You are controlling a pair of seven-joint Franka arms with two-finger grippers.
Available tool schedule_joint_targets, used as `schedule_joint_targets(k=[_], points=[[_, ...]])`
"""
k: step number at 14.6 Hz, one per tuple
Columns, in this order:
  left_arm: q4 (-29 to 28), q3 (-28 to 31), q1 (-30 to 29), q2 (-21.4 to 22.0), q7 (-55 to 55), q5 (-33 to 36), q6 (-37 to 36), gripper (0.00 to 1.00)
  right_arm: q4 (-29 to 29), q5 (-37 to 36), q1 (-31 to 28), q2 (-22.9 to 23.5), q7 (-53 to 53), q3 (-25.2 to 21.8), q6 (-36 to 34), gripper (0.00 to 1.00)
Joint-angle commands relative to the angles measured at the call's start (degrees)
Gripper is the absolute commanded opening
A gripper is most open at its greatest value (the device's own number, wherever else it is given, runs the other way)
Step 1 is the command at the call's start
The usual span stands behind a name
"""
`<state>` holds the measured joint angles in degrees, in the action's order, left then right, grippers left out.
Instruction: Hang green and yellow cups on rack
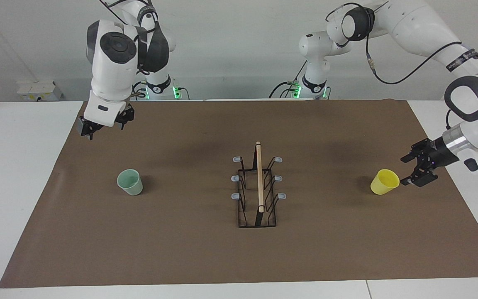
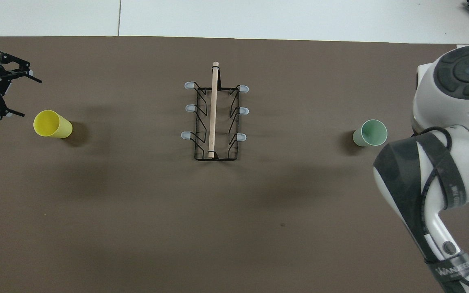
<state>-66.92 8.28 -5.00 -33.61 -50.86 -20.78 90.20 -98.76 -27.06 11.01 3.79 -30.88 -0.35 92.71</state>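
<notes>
The yellow cup (image 1: 384, 182) stands upright on the brown mat toward the left arm's end of the table; it also shows in the overhead view (image 2: 52, 124). My left gripper (image 1: 404, 170) (image 2: 32, 98) is open, raised and turned sideways beside this cup, holding nothing. The pale green cup (image 1: 130, 182) (image 2: 371, 133) stands upright toward the right arm's end. My right gripper (image 1: 104, 126) is open and empty, raised over the mat's edge, clear of the green cup. The black wire rack (image 1: 259, 182) (image 2: 214, 118) with its wooden bar stands mid-table, its prongs bare.
A brown mat (image 1: 181, 249) covers most of the white table (image 1: 15, 166). In the overhead view the right arm's body (image 2: 442, 162) hides its own gripper and part of the mat next to the green cup.
</notes>
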Motion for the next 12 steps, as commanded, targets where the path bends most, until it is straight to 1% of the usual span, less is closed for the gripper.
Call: schedule_joint_targets(k=[1,2,3,4,5,6,7,9,10,12], points=[[7.6,0.43,-2.29,-7.69,-5.56,-2.6,-0.82,0.99,-2.57,-3.42,-0.46,-0.45,-14.68,-0.18,2.91,1.0],[7.51,0.42,-3.43,-8.31,-5.91,-4.34,-0.03,0.99,-3.53,-7.26,0.15,-0.45,-18.82,-0.09,3.18,1.0],[7.51,0.6,-4.05,-9.27,-7.22,-5.75,-0.03,0.99,-4.59,-9.56,0.42,-0.36,-20.34,-0.09,3.96,1.0],[7.68,0.43,-5.27,-10.76,-9.15,-6.2,0.32,0.99,-5.56,-10.19,0.85,-0.36,-20.71,-0.09,5.27,1.0],[7.69,-0.1,-7.03,-11.82,-9.78,-7.95,1.28,0.99,-5.57,-11.59,0.94,0.94,-20.8,-0.09,5.9,1.0],[7.6,0.33,-8.18,-12.27,-10.05,-10.75,1.82,0.99,-5.74,-14.83,1.99,2.7,-21.23,0.0,6.34,1.0],[7.51,0.6,-8.45,-12.36,-10.22,-11.65,1.91,0.99,-6.26,-17.73,3.65,4.28,-21.24,0.0,6.86,1.0],[6.9,0.25,-10.28,-12.27,-11.62,-12.7,2.08,0.99,-7.58,-20.12,4.37,6.48,-21.24,0.0,9.06,1.0],[5.85,0.16,-10.82,-12.27,-12.68,-14.19,2.43,0.99,-7.93,-22.31,4.55,7.54,-21.24,0.0,10.37,1.0],[1.73,0.16,-13.53,-11.92,-13.3,-19.36,2.96,0.99,-11.26,-25.3,4.73,7.81,-21.24,0.0,15.11,1.0]])
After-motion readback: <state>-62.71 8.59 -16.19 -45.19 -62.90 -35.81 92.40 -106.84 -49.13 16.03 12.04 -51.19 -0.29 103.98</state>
